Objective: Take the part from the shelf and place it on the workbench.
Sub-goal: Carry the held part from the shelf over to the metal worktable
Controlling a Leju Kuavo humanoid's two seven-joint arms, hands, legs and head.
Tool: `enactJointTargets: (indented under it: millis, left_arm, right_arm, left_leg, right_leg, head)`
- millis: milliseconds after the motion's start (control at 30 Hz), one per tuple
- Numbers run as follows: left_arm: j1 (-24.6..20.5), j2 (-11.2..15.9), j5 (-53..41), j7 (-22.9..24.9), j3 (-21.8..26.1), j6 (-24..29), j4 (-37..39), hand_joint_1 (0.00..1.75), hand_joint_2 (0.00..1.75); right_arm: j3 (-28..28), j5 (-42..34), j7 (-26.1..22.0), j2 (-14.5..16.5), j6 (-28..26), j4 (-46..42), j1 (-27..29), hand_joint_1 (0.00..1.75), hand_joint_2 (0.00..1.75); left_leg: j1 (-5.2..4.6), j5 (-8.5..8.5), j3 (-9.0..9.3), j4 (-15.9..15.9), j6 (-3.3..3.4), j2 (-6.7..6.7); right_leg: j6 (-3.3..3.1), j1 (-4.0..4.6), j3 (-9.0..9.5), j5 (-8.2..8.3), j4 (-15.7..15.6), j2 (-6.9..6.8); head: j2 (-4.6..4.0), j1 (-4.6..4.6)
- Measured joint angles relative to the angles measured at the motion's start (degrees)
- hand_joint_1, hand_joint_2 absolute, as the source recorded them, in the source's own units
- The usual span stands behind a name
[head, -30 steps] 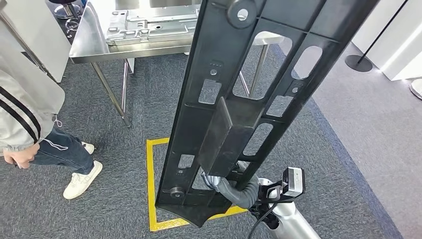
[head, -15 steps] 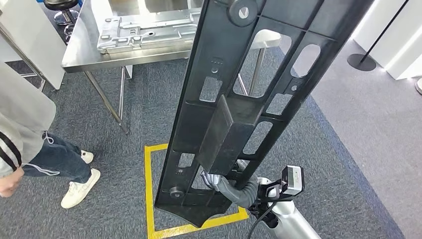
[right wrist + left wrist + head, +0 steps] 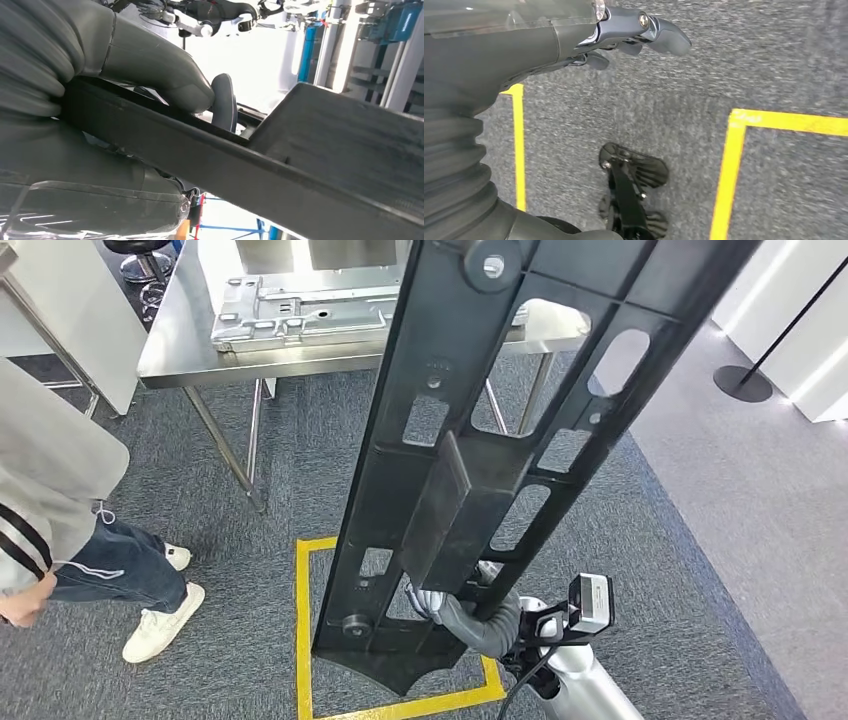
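Head view, L to R. At far L a person (image 3: pixel 60 510) stands on the grey carpet, well apart from our arms. Next, upper L-centre, the workbench (image 3: pixel 190 355), steel-topped, already bearing a light metal plate (image 3: pixel 300 310). On the floor below, yellow tape square (image 3: pixel 303 630). Centre: the part (image 3: pixel 500 440), a long black frame w/ cut-outs, held near upright and tilted, its top end crossing in front of the bench edge. Lower R-centre: our right hand (image 3: pixel 455 605) grasps the part near its bottom end; right wrist view shows the thumb (image 3: pixel 160 75) pressed on a rib of the frame. In the left wrist view our left hand (image 3: pixel 634 37) hangs over the carpet holding nothing, fingers loosely curled but apart.

Progress, as we judge it: pick-up from shelf done; part is in hand, off any surface. Left: close in on the bench, lower the part flat, let go. We are approx. mid-task.
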Motion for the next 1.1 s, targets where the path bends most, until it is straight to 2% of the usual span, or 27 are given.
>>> enactJointTargets:
  millis: [33, 67, 100, 167, 200, 233, 267, 333, 367, 400, 433, 500, 533, 567, 633, 700, 733, 767, 833, 867, 900, 933, 1000, 1033, 1067, 1100]
  left_arm:
    - [-0.05, -0.02, 0.0, 0.0, 0.02, 0.0, -0.01, 0.0, 1.75]
    - [-0.12, -0.01, 0.0, 0.0, 0.04, 0.0, -0.01, 0.0, 1.75]
    - [-0.14, -0.01, 0.0, -0.01, 0.07, 0.0, -0.01, 0.0, 1.75]
    - [-0.17, 0.03, 0.0, -0.03, 0.08, 0.04, -0.02, 0.0, 1.75]
    - [-0.2, 0.01, -0.01, -0.04, 0.09, 0.07, -0.02, 0.0, 1.75]
    - [-0.29, -0.02, -0.04, -0.05, 0.09, 0.09, -0.02, 0.0, 1.75]
    - [-0.39, -0.05, -0.09, -0.07, 0.09, 0.1, -0.02, 0.0, 1.75]
    - [-0.38, -0.07, -0.17, -0.08, 0.11, 0.08, -0.02, 0.0, 1.75]
    - [-0.29, -0.04, -0.18, -0.07, 0.12, 0.04, -0.02, 0.0, 1.75]
    - [-0.19, -0.03, -0.21, -0.07, 0.13, 0.0, -0.02, 0.0, 1.75]
    - [-0.11, -0.02, -0.25, -0.07, 0.14, -0.06, -0.02, 0.0, 1.75]
    - [-0.06, 0.02, -0.32, -0.07, 0.14, -0.15, -0.02, 0.0, 1.75]
    - [-0.08, 0.04, -0.33, -0.09, 0.14, -0.17, -0.02, 0.0, 1.75]
    - [-0.08, 0.07, -0.34, -0.12, 0.14, -0.2, -0.02, 0.0, 1.75]
    - [0.06, 0.11, -0.39, -0.19, 0.14, -0.22, -0.02, 0.0, 1.75]
    - [0.19, 0.13, -0.48, -0.23, 0.14, -0.27, -0.02, 0.0, 1.75]
    - [0.15, 0.13, -0.51, -0.26, 0.14, -0.31, -0.02, 0.0, 1.75]
    - [0.06, 0.13, -0.54, -0.29, 0.14, -0.35, -0.02, 0.0, 1.75]
    - [-0.04, 0.14, -0.55, -0.33, 0.14, -0.43, -0.02, 0.0, 1.75]
    - [-0.04, 0.14, -0.55, -0.33, 0.15, -0.45, -0.02, 0.0, 1.75]
    - [0.0, 0.14, -0.55, -0.3, 0.15, -0.46, -0.02, 0.0, 1.75]
    - [0.05, 0.12, -0.55, -0.25, 0.16, -0.45, -0.02, 0.0, 1.75]
    - [0.11, 0.04, -0.55, -0.11, 0.16, -0.44, -0.02, 0.0, 1.75]
    - [0.06, 0.01, -0.55, -0.06, 0.18, -0.41, -0.02, 0.0, 1.75]
    - [-0.02, -0.01, -0.55, -0.03, 0.19, -0.38, -0.02, 0.0, 1.75]
    - [-0.05, -0.02, -0.55, 0.01, 0.2, -0.34, -0.02, 0.0, 1.75]
  right_arm:
    - [0.0, -0.01, 0.0, 0.0, 0.01, 0.03, 0.0, 1.75, 1.75]
    - [0.0, -0.01, 0.0, 0.0, 0.01, 0.06, 0.05, 1.75, 1.75]
    - [0.01, -0.01, 0.0, 0.0, 0.02, 0.09, 0.12, 1.75, 1.75]
    - [0.03, 0.0, 0.01, 0.05, 0.02, 0.05, 0.25, 1.75, 1.75]
    - [0.04, -0.01, 0.02, 0.1, 0.02, 0.02, 0.22, 1.75, 1.75]
    - [0.05, -0.01, 0.03, 0.18, 0.02, -0.01, 0.14, 1.75, 1.75]
    - [0.05, -0.01, 0.09, 0.26, 0.01, -0.03, 0.1, 1.75, 1.75]
    - [0.05, 0.02, 0.28, 0.35, 0.01, -0.03, 0.17, 1.75, 1.75]
    - [0.06, 0.05, 0.38, 0.36, 0.0, -0.02, 0.29, 1.75, 1.75]
    - [0.07, 0.08, 0.43, 0.36, 0.0, -0.01, 0.39, 1.75, 1.75]
    - [0.08, 0.1, 0.45, 0.36, 0.0, -0.01, 0.44, 1.75, 1.75]
    - [0.09, 0.11, 0.46, 0.41, 0.0, -0.01, 0.46, 1.75, 1.75]
    - [0.09, 0.11, 0.46, 0.44, 0.0, 0.0, 0.45, 1.75, 1.75]
    - [0.1, 0.13, 0.46, 0.46, 0.0, 0.0, 0.46, 1.75, 1.75]
    - [0.16, 0.15, 0.48, 0.48, 0.0, 0.0, 0.55, 1.75, 1.75]
    - [0.23, 0.16, 0.48, 0.49, -0.03, -0.05, 0.66, 1.75, 1.75]
    - [0.25, 0.16, 0.48, 0.49, -0.04, -0.1, 0.65, 1.75, 1.75]
    - [0.26, 0.16, 0.48, 0.49, -0.06, -0.15, 0.67, 1.75, 1.75]
    - [0.28, 0.17, 0.48, 0.48, -0.07, -0.19, 0.88, 1.75, 1.75]
    - [0.3, 0.17, 0.48, 0.47, -0.07, -0.18, 1.06, 1.75, 1.75]
    - [0.33, 0.18, 0.48, 0.46, -0.07, -0.17, 1.22, 1.75, 1.75]
    - [0.36, 0.18, 0.49, 0.46, -0.09, -0.17, 1.3, 1.75, 1.75]
    - [0.38, 0.18, 0.51, 0.46, -0.12, -0.15, 1.33, 1.75, 1.75]
    - [0.38, 0.18, 0.54, 0.46, -0.13, -0.12, 1.31, 1.75, 1.75]
    - [0.39, 0.19, 0.57, 0.46, -0.13, -0.09, 1.3, 1.75, 1.75]
    - [0.4, 0.19, 0.61, 0.46, -0.13, -0.06, 1.31, 1.75, 1.75]
  left_leg:
    - [0.0, -0.38, 0.28, 0.01, -0.3, -0.01]
    - [-0.02, -0.73, 0.35, -0.03, -0.67, 0.0]
    - [-0.06, -0.88, 0.42, 0.1, -1.06, 0.04]
    - [-0.04, -1.24, 0.72, 0.49, -1.76, 0.15]
    - [-0.01, -1.5, 0.57, 1.61, -2.0, 0.23]
    - [0.04, -2.18, -0.34, 3.63, -2.21, 0.28]
    - [0.09, -3.32, -2.12, 6.88, -2.37, 0.33]
    - [0.11, -6.21, -6.99, 14.58, -2.59, 0.34]
    - [0.1, -6.91, -8.9, 16.93, -2.62, 0.34]
    - [0.1, -6.41, -9.89, 17.26, -2.57, 0.34]
    - [0.08, -4.57, -9.78, 15.34, -2.39, 0.34]
    - [-0.09, 0.68, -7.62, 7.84, -1.71, 0.39]
    - [-0.29, 1.81, -6.67, 4.73, -1.35, 0.43]
    - [-0.52, 2.36, -6.03, 2.79, -0.97, 0.47]
    - [-0.78, 2.1, -5.68, 1.78, -0.28, 0.45]
    - [-0.54, 2.94, -4.67, 1.1, 0.29, 0.37]
    - [-0.39, 2.93, -4.1, 0.85, 0.49, 0.34]
    - [-0.32, 2.86, -3.65, 0.64, 0.69, 0.34]
    - [-0.34, 2.44, -3.26, 0.6, 0.93, 0.31]
    - [-0.35, 2.15, -3.03, 0.61, 0.93, 0.28]
    - [-0.35, 1.82, -2.71, 0.62, 0.86, 0.25]
    - [-0.33, 1.45, -2.25, 0.62, 0.73, 0.21]
    - [-0.27, 0.59, -1.19, 0.62, 0.35, 0.14]
    - [-0.27, 0.22, -0.78, 0.63, 0.09, 0.1]
    - [-0.27, -0.09, -0.58, 0.58, -0.24, 0.09]
    - [-0.29, -0.29, -0.4, 0.5, -0.62, 0.1]
  right_leg:
    - [-0.29, 0.16, 0.91, 1.06, -2.87, -0.02]
    - [-0.65, 0.32, 1.33, 1.51, -4.45, -0.03]
    - [-1.05, 0.46, 1.36, 1.05, -4.76, -0.02]
    - [-1.86, 0.41, 1.99, 1.21, -5.18, 0.07]
    - [-2.21, 0.33, 2.5, 1.0, -5.34, 0.09]
    - [-2.52, 0.27, 2.99, 0.8, -5.46, 0.07]
    - [-2.75, 0.27, 3.39, 0.52, -5.55, 0.02]
    - [-3.1, 0.45, 4.04, -0.17, -5.55, 0.01]
    - [-3.18, 0.57, 4.47, -0.55, -5.55, 0.05]
    - [-3.23, 0.67, 5.0, -0.95, -5.55, 0.1]
    - [-3.22, 0.77, 5.62, -1.38, -5.55, 0.15]
    - [-3.09, 0.95, 6.98, -2.3, -5.57, 0.18]
    - [-2.9, 1.01, 7.43, -2.69, -5.58, 0.16]
    - [-2.62, 1.03, 7.68, -3.02, -5.64, 0.15]
    - [-1.88, 1.07, 7.92, -3.2, -5.29, 0.14]
    - [-1.21, 1.04, 7.98, -3.56, -4.03, 0.15]
    - [-0.94, 0.96, 7.3, -4.25, -2.41, 0.16]
    - [-0.7, 0.83, 5.85, -5.4, 0.23, 0.16]
    - [-0.19, 0.56, 1.28, -8.29, 7.33, 0.16]
    - [0.0, 0.41, -0.8, -9.05, 9.92, 0.16]
    - [0.11, 0.28, -2.08, -8.76, 10.81, 0.15]
    - [0.15, 0.15, -2.25, -7.13, 9.46, 0.15]
    - [0.04, -0.02, 0.04, -1.84, 2.01, 0.14]
    - [-0.11, 0.09, 1.17, -0.46, -1.45, 0.11]
    - [-0.43, 0.24, 1.9, 0.21, -3.7, 0.09]
    - [-0.81, 0.41, 2.11, 0.25, -4.57, 0.09]
  head:
    - [0.01, 0.05]
    - [0.0, 0.12]
    - [0.01, 0.13]
    - [0.01, 0.16]
    - [0.02, 0.11]
    - [0.02, 0.06]
    - [0.02, 0.01]
    - [0.02, -0.05]
    - [0.01, -0.04]
    - [0.01, -0.04]
    - [0.01, -0.06]
    - [0.0, -0.02]
    - [0.0, 0.0]
    - [0.0, 0.03]
    - [0.01, 0.07]
    - [0.01, 0.16]
    - [0.01, 0.29]
    - [0.01, 0.38]
    - [0.02, 0.54]
    - [0.02, 0.55]
    - [0.02, 0.55]
    - [0.02, 0.55]
    - [0.02, 0.57]
    - [0.02, 0.55]
    - [0.02, 0.54]
    - [0.02, 0.52]
